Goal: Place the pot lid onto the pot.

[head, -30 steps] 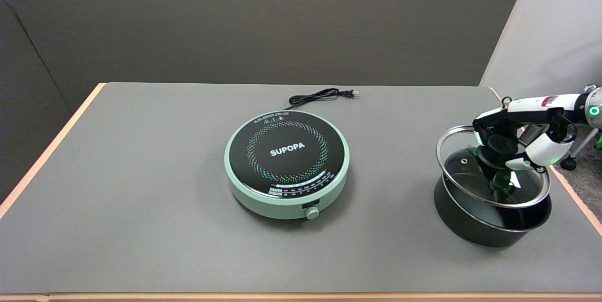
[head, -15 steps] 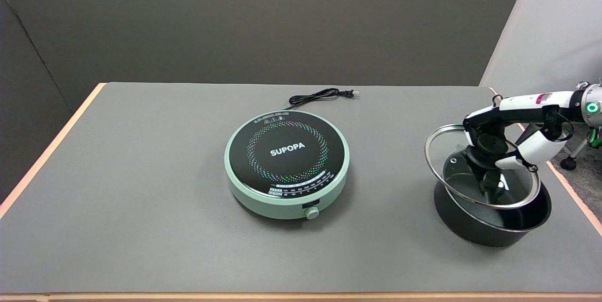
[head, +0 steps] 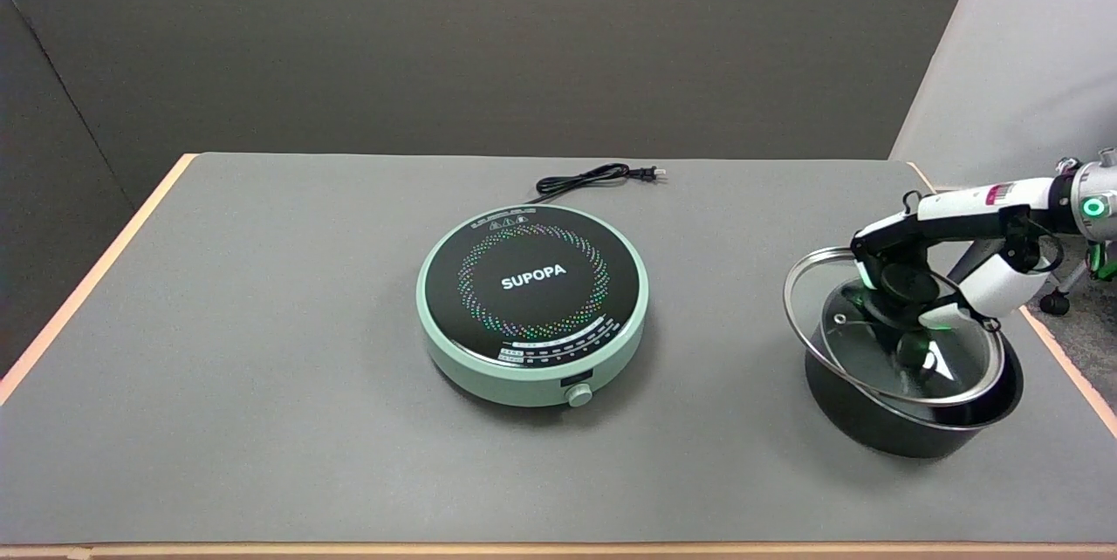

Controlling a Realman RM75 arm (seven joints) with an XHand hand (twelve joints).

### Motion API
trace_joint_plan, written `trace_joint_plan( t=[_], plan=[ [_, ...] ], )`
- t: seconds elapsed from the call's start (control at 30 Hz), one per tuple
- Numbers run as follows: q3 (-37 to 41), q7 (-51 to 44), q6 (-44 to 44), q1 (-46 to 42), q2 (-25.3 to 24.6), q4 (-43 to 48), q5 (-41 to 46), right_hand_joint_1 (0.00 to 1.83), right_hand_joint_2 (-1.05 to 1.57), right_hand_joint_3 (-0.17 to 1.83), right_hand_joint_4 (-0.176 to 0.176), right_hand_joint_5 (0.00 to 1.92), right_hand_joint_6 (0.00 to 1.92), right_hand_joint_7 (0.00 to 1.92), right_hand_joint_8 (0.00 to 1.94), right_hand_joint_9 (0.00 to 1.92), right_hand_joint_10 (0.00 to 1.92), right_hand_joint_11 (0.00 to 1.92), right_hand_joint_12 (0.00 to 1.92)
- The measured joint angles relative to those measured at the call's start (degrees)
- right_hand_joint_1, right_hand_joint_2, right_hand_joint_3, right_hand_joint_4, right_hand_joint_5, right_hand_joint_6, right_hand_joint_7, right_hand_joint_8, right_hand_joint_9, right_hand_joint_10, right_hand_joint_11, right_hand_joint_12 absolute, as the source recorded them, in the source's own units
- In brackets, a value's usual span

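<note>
A black pot (head: 907, 425) stands on the table at the far right. Over it hangs a glass lid (head: 842, 346) with a metal rim, tilted, its left edge higher and jutting past the pot's left side. My right hand (head: 912, 285) reaches in from the right and grips the lid's black knob from above. The lid's lower right edge sits close to the pot's rim; I cannot tell whether it touches.
A mint-green induction cooker (head: 532, 303) marked SUPOPA sits at the table's middle, its black cord (head: 593, 178) coiled behind it. The table's right edge (head: 1069, 372) runs just beside the pot. A grey wall panel rises at the back right.
The hand has carried the lid a little to the left over the pot. The pot and cooker have stayed put.
</note>
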Motion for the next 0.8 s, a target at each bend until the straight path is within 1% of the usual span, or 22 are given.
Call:
trace_joint_plan(
  t=[0.07, 0.13, 0.3, 0.33, 0.37, 0.4, 0.43, 0.47, 0.5, 0.53, 0.8],
  plan=[
    [0.01, -0.14, 0.02, -0.57, 0.32, 0.05, -0.01, 1.26, 1.13, 0.50, 0.111, 0.29, 1.64, 0.54, 1.80, 0.23, 1.92, 0.00, 1.59],
    [0.01, -0.23, 0.03, -0.94, 0.52, 0.09, -0.20, 1.23, 1.19, 0.51, 0.132, 0.30, 1.57, 0.46, 1.92, 0.18, 1.92, 0.00, 1.52],
    [0.01, -0.41, 0.36, -1.79, 1.14, 0.20, -1.96, 1.23, 1.19, 0.50, 0.137, 0.32, 1.58, 0.46, 1.92, 0.18, 1.92, 0.00, 1.53],
    [0.01, -0.42, 0.42, -1.84, 1.24, 0.22, -2.34, 1.23, 1.19, 0.50, 0.138, 0.31, 1.58, 0.47, 1.91, 0.18, 1.92, 0.00, 1.53],
    [0.01, -0.42, 0.51, -1.89, 1.35, 0.23, -2.70, 1.26, 1.13, 0.51, 0.116, 0.30, 1.64, 0.54, 1.81, 0.23, 1.92, 0.00, 1.60],
    [0.01, -0.42, 0.59, -1.91, 1.46, 0.24, -3.18, 1.26, 1.12, 0.52, 0.112, 0.30, 1.65, 0.56, 1.78, 0.25, 1.92, 0.00, 1.62],
    [0.01, -0.41, 0.64, -1.92, 1.56, 0.25, -3.68, 1.26, 1.11, 0.53, 0.113, 0.30, 1.65, 0.56, 1.78, 0.25, 1.92, 0.00, 1.63],
    [0.01, -0.38, 0.72, -1.93, 1.64, 0.26, -4.16, 1.25, 1.14, 0.53, 0.127, 0.31, 1.60, 0.52, 1.86, 0.24, 1.92, 0.00, 1.57],
    [0.01, -0.32, 0.75, -1.94, 1.73, 0.26, -4.72, 1.25, 1.14, 0.54, 0.126, 0.31, 1.61, 0.52, 1.85, 0.25, 1.92, 0.00, 1.59],
    [0.01, -0.24, 0.76, -1.94, 1.81, 0.27, -5.29, 1.26, 1.11, 0.53, 0.115, 0.31, 1.65, 0.56, 1.78, 0.28, 1.92, 0.00, 1.66],
    [-0.04, 0.86, 1.20, -1.33, 2.59, 0.30, -8.84, 1.27, 1.09, 0.56, 0.121, 0.32, 1.66, 0.58, 1.78, 0.31, 1.92, 0.00, 1.71]
  ],
)
